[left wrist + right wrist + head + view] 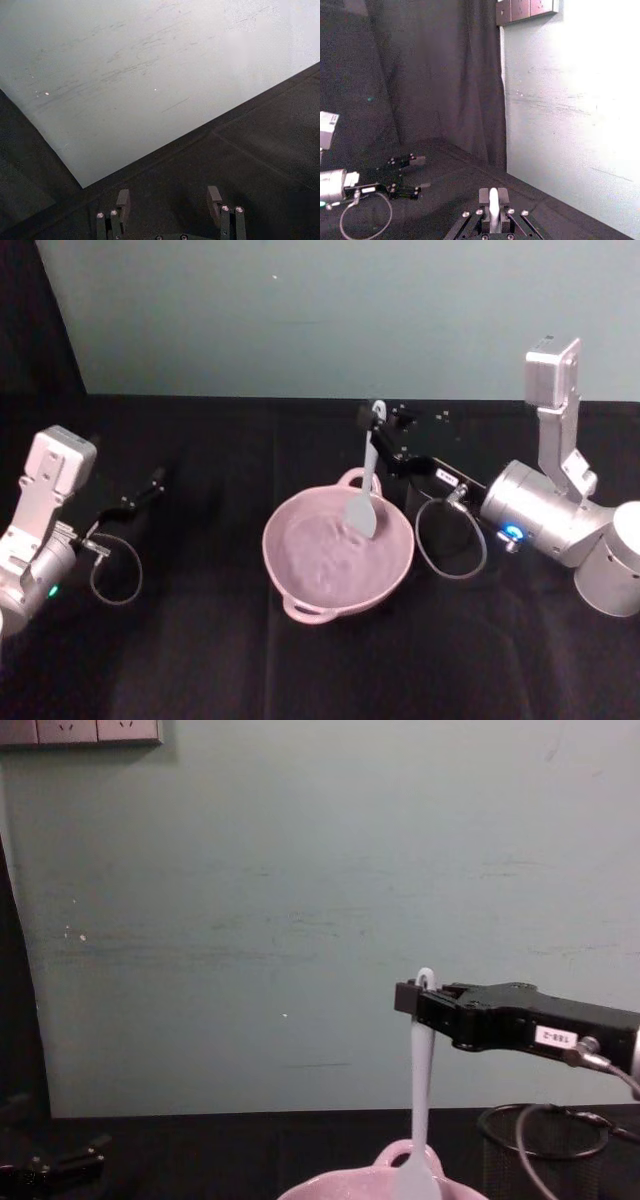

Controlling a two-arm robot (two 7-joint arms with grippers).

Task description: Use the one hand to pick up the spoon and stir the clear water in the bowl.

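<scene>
In the head view, the pale pink bowl [283, 581] sits at the middle of the black table [200, 660], with its loop handle [350, 478] on the far rim and clear water [320, 555] inside. The right gripper [379, 423] reaches in from the right above the bowl's far edge, its jaws pinching the top of the white spoon [367, 472]. The spoon hangs nearly upright, its scoop low inside the bowl on the far right side. A black mesh cup [432, 502] stands just right of the bowl, under the right arm. The left gripper [152, 483] hovers low over the table, well to the left of the bowl. In the left wrist view, the left gripper [169, 199] has its jaws spread with nothing between them, and beyond it are the dark table and a pale wall [150, 75]. In the right wrist view, the right gripper [493, 196] has its 2 fingers pressed against the spoon [493, 209], which stands between them. Farther off, the left gripper [425, 172] is low over the table with its jaws apart. In the chest view, the right gripper [412, 1000] comes in from the right, bearing a white label [555, 1037]. The spoon [420, 1080] shows its hole just above the fingers and drops straight down to the bowl [345, 1188] at its far edge. The mesh cup [540, 1160] stands to the right, and the left gripper [70, 1165] is low at the far left.
</scene>
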